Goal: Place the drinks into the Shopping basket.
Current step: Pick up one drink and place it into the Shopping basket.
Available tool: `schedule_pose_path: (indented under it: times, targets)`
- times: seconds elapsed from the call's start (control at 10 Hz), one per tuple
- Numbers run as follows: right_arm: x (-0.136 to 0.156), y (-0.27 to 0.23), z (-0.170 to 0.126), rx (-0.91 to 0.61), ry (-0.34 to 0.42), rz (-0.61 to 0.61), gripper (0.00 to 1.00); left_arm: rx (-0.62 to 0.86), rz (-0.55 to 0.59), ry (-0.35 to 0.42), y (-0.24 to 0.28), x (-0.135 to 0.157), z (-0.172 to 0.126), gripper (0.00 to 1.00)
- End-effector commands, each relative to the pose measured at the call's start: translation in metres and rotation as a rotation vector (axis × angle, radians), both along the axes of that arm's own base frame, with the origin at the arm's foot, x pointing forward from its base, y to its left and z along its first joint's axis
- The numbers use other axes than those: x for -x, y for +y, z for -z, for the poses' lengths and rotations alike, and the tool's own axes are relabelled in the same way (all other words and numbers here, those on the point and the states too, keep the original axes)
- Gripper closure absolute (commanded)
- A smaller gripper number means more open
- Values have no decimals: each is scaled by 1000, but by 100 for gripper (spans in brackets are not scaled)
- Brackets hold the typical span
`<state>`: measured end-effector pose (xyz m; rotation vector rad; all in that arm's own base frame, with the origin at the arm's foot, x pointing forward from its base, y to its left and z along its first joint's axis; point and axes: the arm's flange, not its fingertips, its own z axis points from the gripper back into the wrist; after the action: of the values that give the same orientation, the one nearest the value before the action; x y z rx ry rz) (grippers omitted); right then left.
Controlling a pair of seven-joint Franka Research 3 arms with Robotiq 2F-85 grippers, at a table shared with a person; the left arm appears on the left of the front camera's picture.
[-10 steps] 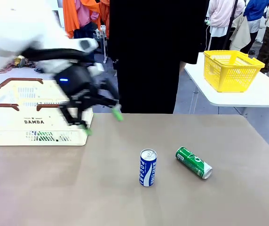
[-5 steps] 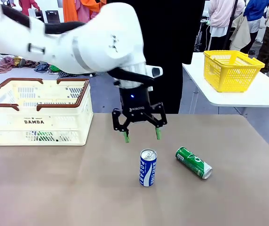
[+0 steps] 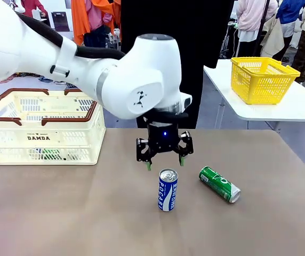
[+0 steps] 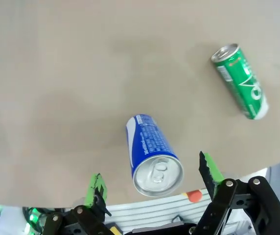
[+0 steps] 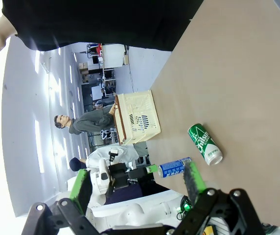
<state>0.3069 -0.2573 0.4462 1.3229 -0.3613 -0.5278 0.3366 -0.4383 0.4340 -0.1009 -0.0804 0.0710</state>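
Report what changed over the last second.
The left gripper swung from the basket's right end to the middle of the table and came down. It now hangs open just above the upright blue can, holding nothing. The blue can, the lying green can and the basket stayed put.

The left arm [image 3: 142,80] I was driving was all glossy white shell, with fat rounded joints. It had a grey ring [image 3: 100,81] at one seam and a small dark emblem [image 3: 140,98] on the big round housing. A black cable [image 3: 96,52] lay along its outside, pinned by a white strap [image 3: 62,60]. The left tool [image 3: 165,164] was black linkage with a blue light [image 3: 164,134] on its body and bright green pads [image 3: 181,160]. The right tool [image 5: 136,177] had the same black links, round pivot pins and green facings. Across the tabletop, the person [image 3: 174,53] wore plain black.
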Motion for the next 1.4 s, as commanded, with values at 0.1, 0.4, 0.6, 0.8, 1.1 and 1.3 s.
schedule_pose_path:
  times: [0.1, 0.4, 0.6, 0.8, 1.1, 1.3]
  targets:
    - [1, 1, -1, 3, -8, 2, 0, -34, 4, -4, -9, 0, 16, 0]
    - [1, 1, -1, 3, -8, 2, 0, -34, 26, 16, -15, -7, 43, 0]
    - [1, 1, -1, 3, -8, 2, 0, -52, 39, 51, -16, -8, 54, 0]
    - [1, 1, -1, 3, -8, 2, 0, -51, 38, 51, -15, -7, 54, 0]
    - [1, 1, -1, 3, -8, 2, 0, -50, 63, 78, -17, -6, 63, 43]
    - [1, 1, -1, 3, -8, 2, 0, -38, 86, 116, -19, -5, 64, 100]
